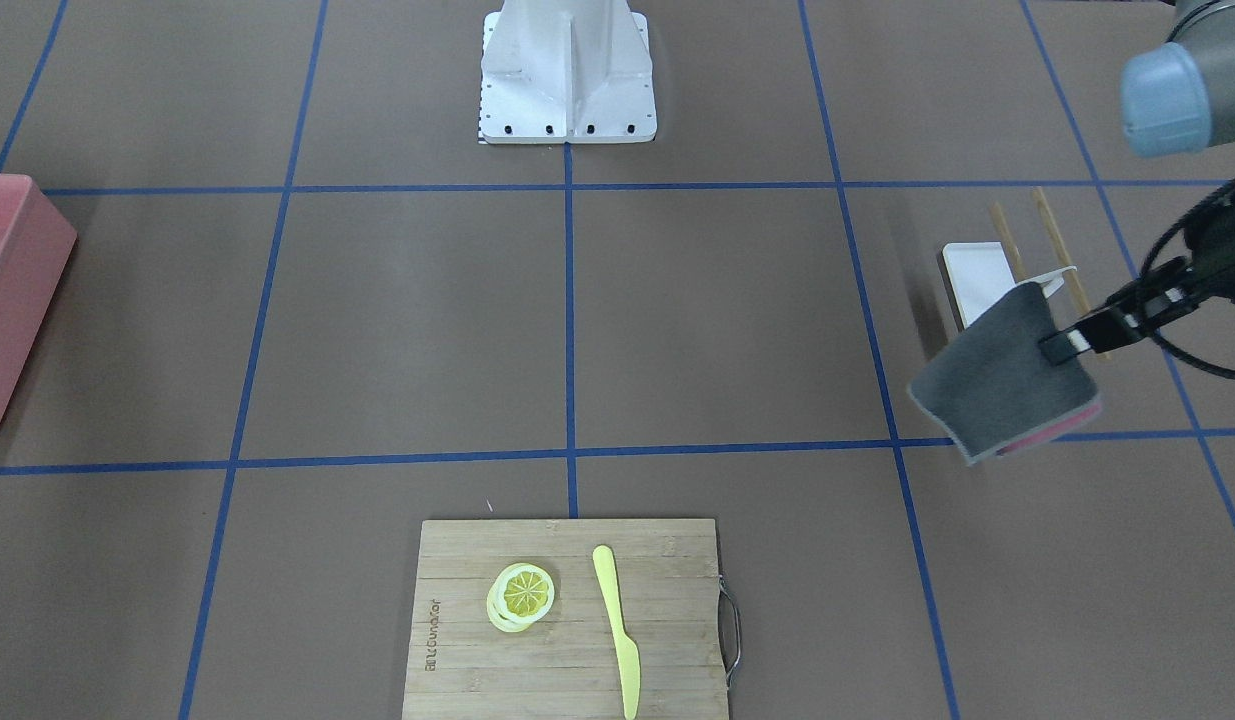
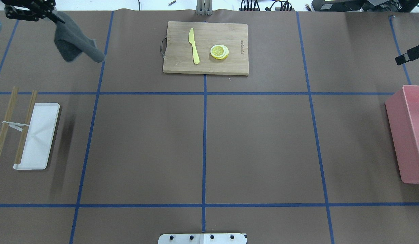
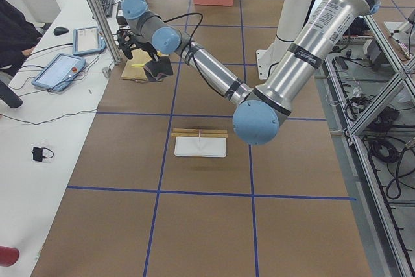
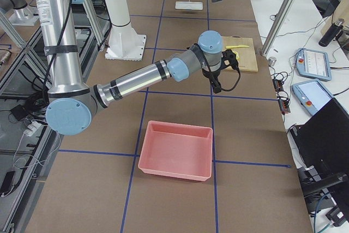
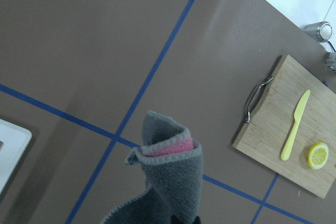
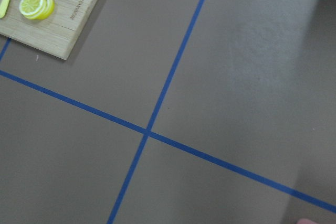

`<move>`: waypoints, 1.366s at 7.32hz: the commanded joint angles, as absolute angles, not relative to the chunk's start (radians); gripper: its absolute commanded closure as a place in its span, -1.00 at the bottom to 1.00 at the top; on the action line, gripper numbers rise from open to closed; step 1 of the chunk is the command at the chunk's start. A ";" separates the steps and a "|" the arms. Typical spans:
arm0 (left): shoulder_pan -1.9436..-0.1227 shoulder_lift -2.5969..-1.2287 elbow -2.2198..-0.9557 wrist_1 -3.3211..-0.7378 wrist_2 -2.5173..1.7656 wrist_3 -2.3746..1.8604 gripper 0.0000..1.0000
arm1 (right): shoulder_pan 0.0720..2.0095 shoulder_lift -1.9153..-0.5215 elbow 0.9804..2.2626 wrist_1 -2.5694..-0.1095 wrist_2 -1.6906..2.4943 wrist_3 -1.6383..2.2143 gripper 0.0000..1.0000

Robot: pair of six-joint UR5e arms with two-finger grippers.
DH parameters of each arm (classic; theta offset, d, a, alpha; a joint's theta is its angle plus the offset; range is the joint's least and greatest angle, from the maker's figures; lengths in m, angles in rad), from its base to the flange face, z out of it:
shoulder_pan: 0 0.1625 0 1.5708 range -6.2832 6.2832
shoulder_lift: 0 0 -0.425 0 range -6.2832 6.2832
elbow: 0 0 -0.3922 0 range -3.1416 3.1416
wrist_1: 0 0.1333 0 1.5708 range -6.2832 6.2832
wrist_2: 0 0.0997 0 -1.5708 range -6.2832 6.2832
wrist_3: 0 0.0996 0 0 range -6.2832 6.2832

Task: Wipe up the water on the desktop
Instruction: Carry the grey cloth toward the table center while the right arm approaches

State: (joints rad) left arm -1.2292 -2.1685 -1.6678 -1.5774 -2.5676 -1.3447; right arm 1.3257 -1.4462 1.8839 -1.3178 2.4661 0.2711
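1. Seen from overhead, the left claw (image 2: 50, 16) is over the far left corner of the desk (image 2: 145, 145). It is pinched tight on one edge of a grey cloth (image 2: 73, 45) with a pink underside. The cloth hangs folded and clear of the surface, just short of a blue tape line.
2. The left arm is stretched long and nearly level from its elbow out to that corner, and its wrist camera looks straight down past the cloth.
3. Nearer the robot on the same side, two wooden sticks (image 2: 4, 125) joined by a white band lie parallel. The right-hand stick lies along the left rim of a white tray (image 2: 39, 135). A strip of bare desk lies between the tray and the hanging cloth.
4. The middle rectangles are bare brown paper from the tray across to the right side, and from the robot base (image 2: 202, 239) up to the bamboo board (image 2: 236, 64).
5. The board lies at the far edge, with its metal handle on the left. It carries a yellow knife (image 2: 194, 45) and lemon slices (image 2: 219, 52), which lie apart.
6. The right claw (image 2: 401, 59) shows at the right edge beyond the board. Whether it is open or closed cannot be told. Its arm reaches out low, with the wrist bent so the claw points down.
7. A pink bin (image 2: 397, 135) stands at the right edge, well apart from the board.
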 commanded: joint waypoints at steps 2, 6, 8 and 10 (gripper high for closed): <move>-1.044 -2.287 -1.664 -1.585 -2.413 -1.631 1.00 | 1.081 -1.288 1.876 -1.098 2.352 0.455 -1.00; -0.901 -2.448 -1.484 -1.782 -2.266 -1.903 1.00 | 0.660 -1.092 1.871 -1.098 1.902 0.545 -1.00; -0.858 -2.499 -1.468 -1.782 -2.264 -1.957 1.00 | 0.608 -1.074 1.868 -1.098 1.829 0.546 -1.00; -0.810 -2.516 -1.470 -1.782 -2.264 -1.976 1.00 | 0.604 -1.068 1.867 -1.098 1.827 0.546 -1.00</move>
State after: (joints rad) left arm -0.8376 -2.5007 -1.4708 -1.7811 -2.2645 -1.9599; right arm 0.6110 -1.0719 1.8678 -1.0983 1.8339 0.5451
